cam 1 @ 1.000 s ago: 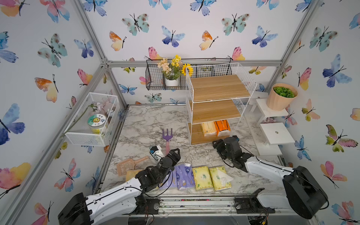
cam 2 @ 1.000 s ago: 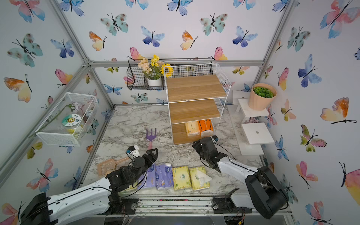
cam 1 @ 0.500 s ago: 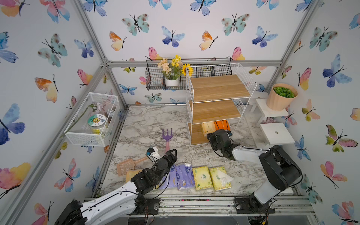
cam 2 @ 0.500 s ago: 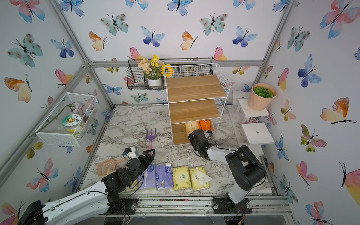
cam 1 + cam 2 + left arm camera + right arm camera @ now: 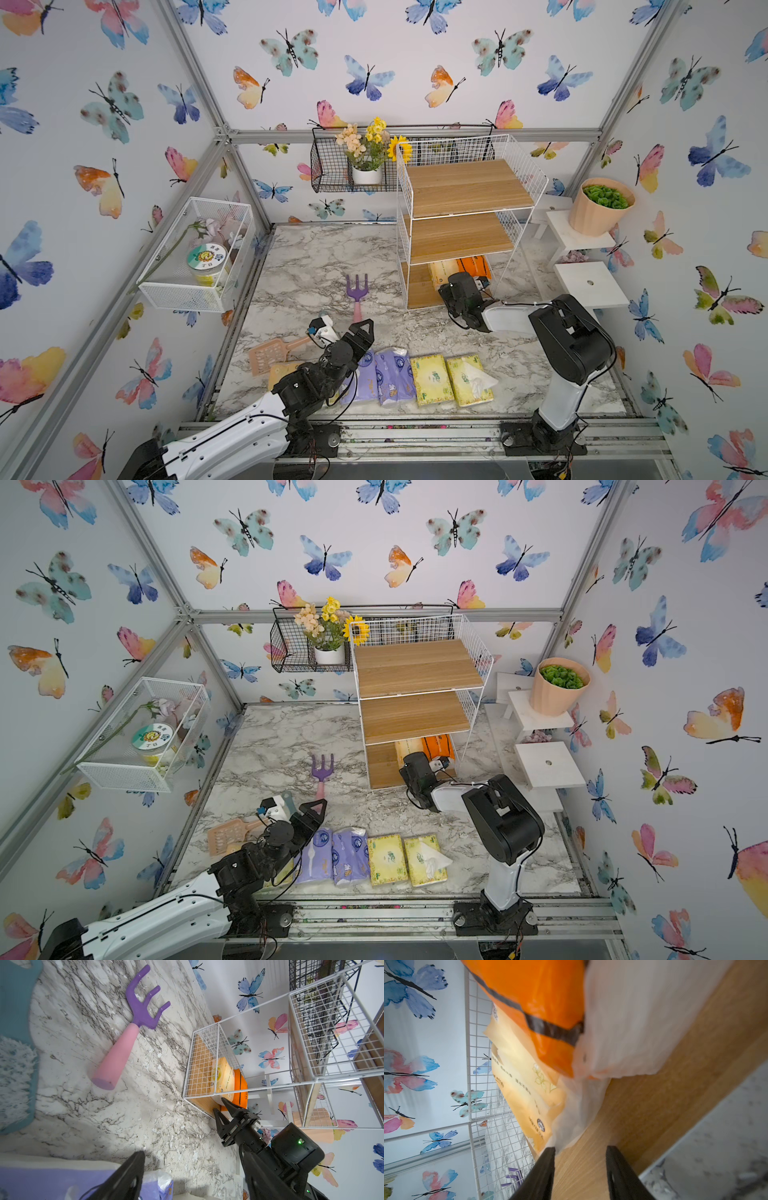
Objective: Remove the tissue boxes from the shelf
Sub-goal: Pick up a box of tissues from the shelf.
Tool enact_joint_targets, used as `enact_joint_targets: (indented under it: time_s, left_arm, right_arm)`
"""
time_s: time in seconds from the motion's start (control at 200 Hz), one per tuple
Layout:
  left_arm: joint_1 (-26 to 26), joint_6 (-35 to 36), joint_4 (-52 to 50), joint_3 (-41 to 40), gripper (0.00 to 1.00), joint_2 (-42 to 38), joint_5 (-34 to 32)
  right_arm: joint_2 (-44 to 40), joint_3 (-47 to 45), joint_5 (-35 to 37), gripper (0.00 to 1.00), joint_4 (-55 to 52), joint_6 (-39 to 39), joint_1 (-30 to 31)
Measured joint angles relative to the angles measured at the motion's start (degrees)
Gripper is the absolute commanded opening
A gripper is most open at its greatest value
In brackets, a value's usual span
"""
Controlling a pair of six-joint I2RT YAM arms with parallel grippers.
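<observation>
Status: removal is well advanced but not complete. The top and middle boards of the shelf [image 5: 465,187] are bare. Two tissue packs sit on the bottom board: a pale yellow pack [image 5: 441,272] and, touching it, an orange pack [image 5: 473,266]. Along the near edge of the bench [image 5: 316,257], two purple packs [image 5: 392,376] and two yellow-green packs [image 5: 432,378] lie in a row. A further yellowish pack [image 5: 284,370] shows partly beneath the left arm [image 5: 332,368].

The right arm [image 5: 465,297] reaches to the front of the bottom board. The right jaws stand apart, tips at the loose wrapper end of the pale yellow pack. Only bare board shows between the fingers [image 5: 544,1172], so nothing is gripped.

The left jaws are open and empty, above the purple packs.

Remaining: two visible packs to extract. Any pack behind them cannot be seen.
</observation>
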Motion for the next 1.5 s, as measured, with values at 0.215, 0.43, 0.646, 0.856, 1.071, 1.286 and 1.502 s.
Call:
enact_joint_targets:
  time_s: [0.215,0.43,0.646,0.856,1.071,1.286,1.502]
  left_arm:
    - [0.00,-0.50,-0.28,-0.07,0.78,-0.31,0.02]
    - [0.00,-0.72,-0.42,-0.07,0.78,0.04,0.02]
    - [0.00,-0.79,-0.68,-0.04,0.78,1.09,0.52]
    - [0.00,-0.92,-0.68,0.00,0.78,1.49,0.61]
    - [0.00,-0.68,-0.79,0.98,0.78,2.56,1.25]
    - [0.00,0.33,3.10,2.91,0.80,5.79,5.07]
    - [0.00,-2.71,11.21,2.91,0.80,12.26,10.84]
  right_arm:
    - [0.42,1.49,0.00,0.46,0.55,-0.72,-0.35]
    - [0.39,1.49,0.11,0.52,0.57,-0.59,-0.50]
    - [1.11,1.64,0.44,0.41,0.63,0.74,-1.66]
    - [3.37,3.54,0.48,0.24,0.55,0.46,-1.99]
    - [3.37,3.98,0.35,0.03,0.90,-0.26,-1.99]
    - [-0.63,1.18,-2.03,0.02,1.20,-1.60,-1.99]
    - [-9.14,-4.83,-5.79,0.02,1.84,-3.08,-1.99]
